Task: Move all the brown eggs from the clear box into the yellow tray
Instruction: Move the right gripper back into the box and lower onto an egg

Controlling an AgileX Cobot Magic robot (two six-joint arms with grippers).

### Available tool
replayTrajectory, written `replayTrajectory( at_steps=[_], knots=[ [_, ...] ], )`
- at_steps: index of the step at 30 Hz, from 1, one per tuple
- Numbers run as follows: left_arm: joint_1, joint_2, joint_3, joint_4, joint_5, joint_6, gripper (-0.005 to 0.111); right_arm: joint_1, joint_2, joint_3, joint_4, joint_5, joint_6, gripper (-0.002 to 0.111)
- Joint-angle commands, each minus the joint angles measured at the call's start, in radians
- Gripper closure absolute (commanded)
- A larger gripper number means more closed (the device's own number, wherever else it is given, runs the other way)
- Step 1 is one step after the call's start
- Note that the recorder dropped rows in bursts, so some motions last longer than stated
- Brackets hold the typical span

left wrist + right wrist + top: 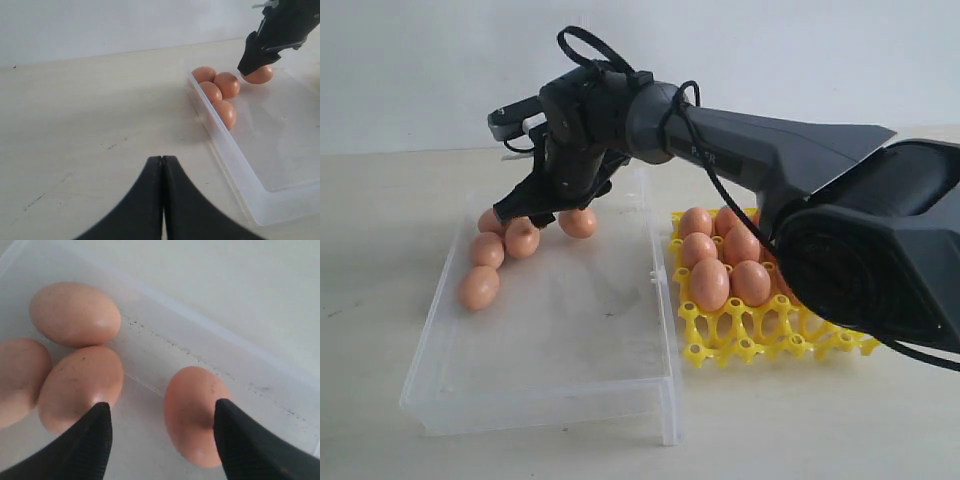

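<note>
Desk [380, 230]: pale, matte, carries all items. Right arm [770, 150]: black, reaches across from the right side over tray to far end of box. Clear box [540, 400]: transparent, low walls, on desk left of tray, small clasp [653, 272] on the tray-facing wall. Yellow tray [750, 345]: lattice w/ peaked posts, just beside box, front cups bare. Right tool [160, 410]: fingers spread wide, pinching nothing, tips low inside box; one tip by the egg cluster, other by the lone egg; contact can't be told. Left tool [163, 165]: fingers pressed together, nothing between, over bare desk outside box. Brown eggs [522, 238]: 5 in box, 4 clustered along far-left wall, 1 apart near far wall; at least 6 in tray's rear cups, rest hidden by arm.
</note>
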Motion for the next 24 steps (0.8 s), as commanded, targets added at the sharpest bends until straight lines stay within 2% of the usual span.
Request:
replayTrajectory(
  at_steps=[1,24],
  knots=[
    [-0.004,-0.006,-0.004,-0.003,-0.010,0.000,0.107,0.002,0.040,-0.007,-0.014,-0.042,0.005,0.051],
    [-0.004,-0.006,-0.004,-0.003,-0.010,0.000,0.107,0.000,0.056,-0.053,-0.004,-0.129,0.048,0.051]
  ],
)
